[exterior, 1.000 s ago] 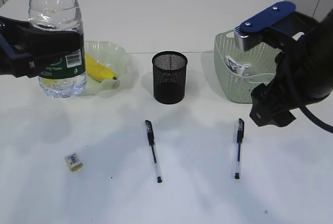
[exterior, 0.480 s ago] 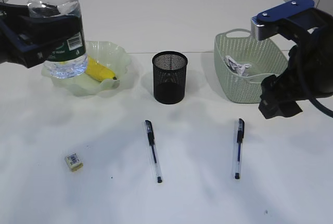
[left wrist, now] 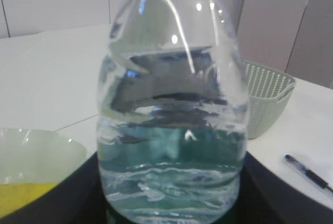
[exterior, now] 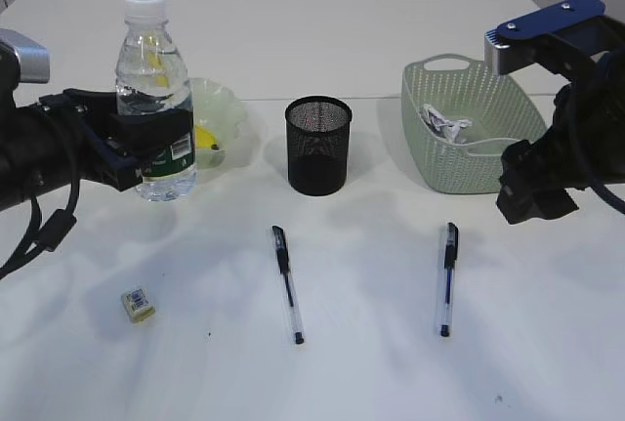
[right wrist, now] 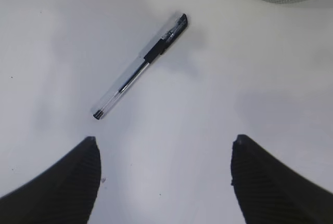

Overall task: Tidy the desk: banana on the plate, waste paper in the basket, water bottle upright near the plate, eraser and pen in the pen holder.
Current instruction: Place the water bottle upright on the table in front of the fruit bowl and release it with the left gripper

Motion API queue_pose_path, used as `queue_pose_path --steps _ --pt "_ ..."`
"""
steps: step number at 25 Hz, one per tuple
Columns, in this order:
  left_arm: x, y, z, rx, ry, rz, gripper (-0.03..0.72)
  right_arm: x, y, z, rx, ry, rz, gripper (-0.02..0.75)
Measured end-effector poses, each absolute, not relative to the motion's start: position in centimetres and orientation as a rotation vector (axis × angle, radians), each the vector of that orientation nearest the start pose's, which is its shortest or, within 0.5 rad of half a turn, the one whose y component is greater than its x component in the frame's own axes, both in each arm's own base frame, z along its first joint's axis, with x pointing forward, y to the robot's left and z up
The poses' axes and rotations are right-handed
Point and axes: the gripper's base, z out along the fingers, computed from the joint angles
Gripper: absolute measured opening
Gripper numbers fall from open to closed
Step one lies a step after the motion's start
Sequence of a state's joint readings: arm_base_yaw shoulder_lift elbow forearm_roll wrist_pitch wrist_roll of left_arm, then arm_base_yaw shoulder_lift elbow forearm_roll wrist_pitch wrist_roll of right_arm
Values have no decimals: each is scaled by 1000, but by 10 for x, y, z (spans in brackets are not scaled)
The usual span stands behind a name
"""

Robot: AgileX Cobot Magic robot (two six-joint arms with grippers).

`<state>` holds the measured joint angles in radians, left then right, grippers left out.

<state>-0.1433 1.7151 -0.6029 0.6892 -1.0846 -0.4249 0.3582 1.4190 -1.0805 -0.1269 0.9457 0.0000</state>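
Judging by how things lie, roughly half done. Banana (exterior: 204, 137) on the ruffled green plate (exterior: 223, 101), just behind the left fingers (exterior: 146, 143); crumpled waste paper (exterior: 445, 124) inside the sage basket (exterior: 430, 162), up and left of the right fingers (right wrist: 164, 177). Water bottle (exterior: 154, 99) upright, clamped between the left fingers at its green label, base at or just above the tabletop (exterior: 371, 362) — contact not clear — and right in front of the plate, so nearly placed but not yet let go. Left wrist view filled by the bottle, with plate and banana low on the left.

Left to do: eraser (exterior: 138, 304), well below the left fingers, and two pens — one (exterior: 286, 282) below the black mesh pen holder (exterior: 318, 145), the other (exterior: 446, 277) just ahead of the right fingers in the right wrist view. Pen holder apparently empty, though hard to see through the mesh.

Right fingers spread wide, holding nothing, hanging over bare tabletop beside the basket.

Nothing across the path from either pen to the holder; basket close to the right arm, worth skirting. Eraser small, likely fiddly to pinch.
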Motion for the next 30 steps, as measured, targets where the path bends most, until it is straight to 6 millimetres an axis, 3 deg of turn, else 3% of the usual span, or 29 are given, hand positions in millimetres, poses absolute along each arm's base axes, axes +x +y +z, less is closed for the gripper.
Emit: queue_pose_path --steps 8,13,20,30 --pt "310 -91 153 493 1655 -579 412 262 88 282 -565 2705 -66 581" --pt "326 -101 135 512 1675 -598 412 262 88 282 -577 2704 -69 581" --pt "338 -108 120 535 1685 -598 412 262 88 282 -586 2705 -71 581" --pt "340 -108 99 539 1720 -584 412 262 88 282 -591 2704 -72 581"
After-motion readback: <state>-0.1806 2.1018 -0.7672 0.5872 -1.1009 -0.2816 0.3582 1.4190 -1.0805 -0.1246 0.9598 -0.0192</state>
